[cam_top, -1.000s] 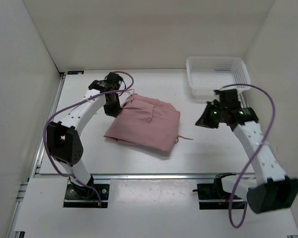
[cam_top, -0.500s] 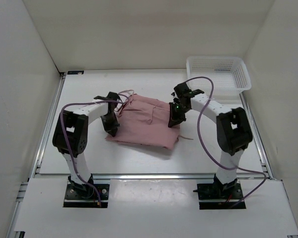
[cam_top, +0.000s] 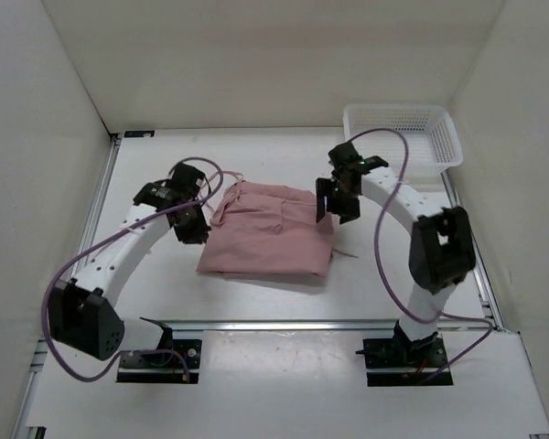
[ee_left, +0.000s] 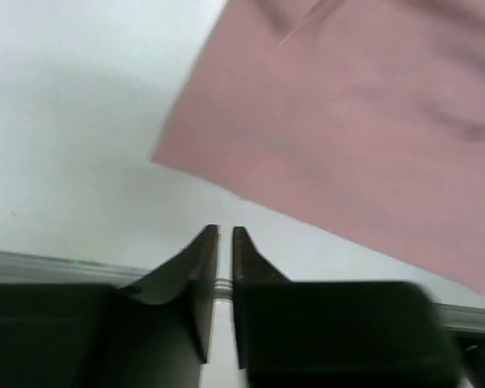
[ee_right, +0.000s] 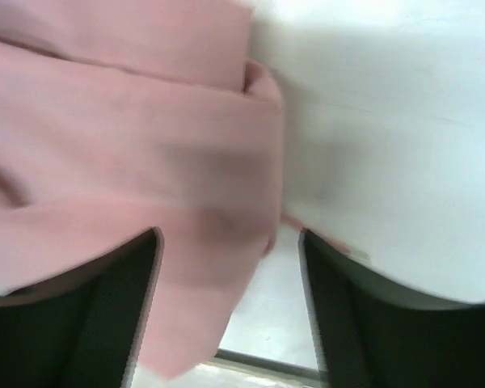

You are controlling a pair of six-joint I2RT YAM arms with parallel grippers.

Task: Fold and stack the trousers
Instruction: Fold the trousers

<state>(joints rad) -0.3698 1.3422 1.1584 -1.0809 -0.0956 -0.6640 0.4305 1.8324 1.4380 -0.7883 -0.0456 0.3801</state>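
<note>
Now the folded trousers [cam_top: 270, 240] lie on the table [cam_top: 284, 155] between my arms. My right jaws gape wide over their right edge; my left jaws, nearly shut and empty, sit just beside the left.

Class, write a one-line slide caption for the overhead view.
Folded pink trousers lie between the left gripper and right gripper; a white basket sits in the far right corner.

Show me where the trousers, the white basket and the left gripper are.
trousers [cam_top: 270, 240]: top view, middle of folded cloth.
white basket [cam_top: 446, 137]: top view, right wall.
left gripper [ee_left: 225, 233]: left wrist view, between fingertips.
</note>
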